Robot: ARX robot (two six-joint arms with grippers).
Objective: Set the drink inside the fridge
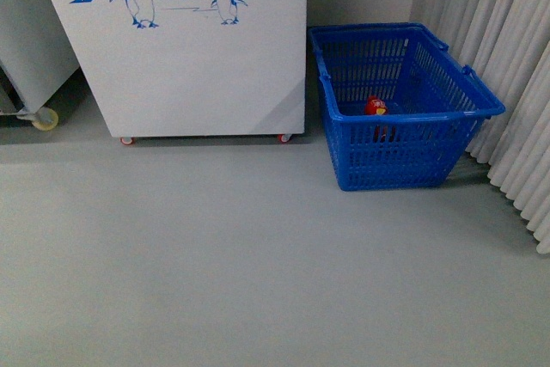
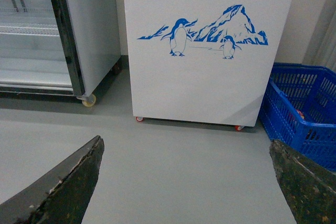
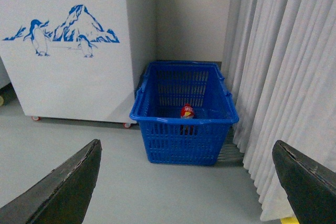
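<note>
Red-capped, the drink [image 1: 375, 107] stands inside the blue basket [image 1: 404, 114] on the floor [image 1: 258, 281], between the white penguin-painted fridge [image 1: 198, 58] and a curtain [image 1: 516, 83]. The left pincer [image 2: 185, 142] and the right pincer [image 3: 186, 144] both gape wide, holding nothing.

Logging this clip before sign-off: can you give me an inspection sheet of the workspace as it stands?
Surface: plain grey floor, bare in front of the robot.
Job's things: drink inside the blue basket, mostly hidden by its mesh, red cap showing; fridge to the left of the basket, its top out of view.
Clutter: something yellow on the floor by the foot of the curtain.
Grippers: left gripper open, holding nothing; right gripper open, holding nothing.
Cables: nothing seen.
Surroundings: white curtain to the right of the basket; grey cabinet on casters to the left of the fridge.
</note>
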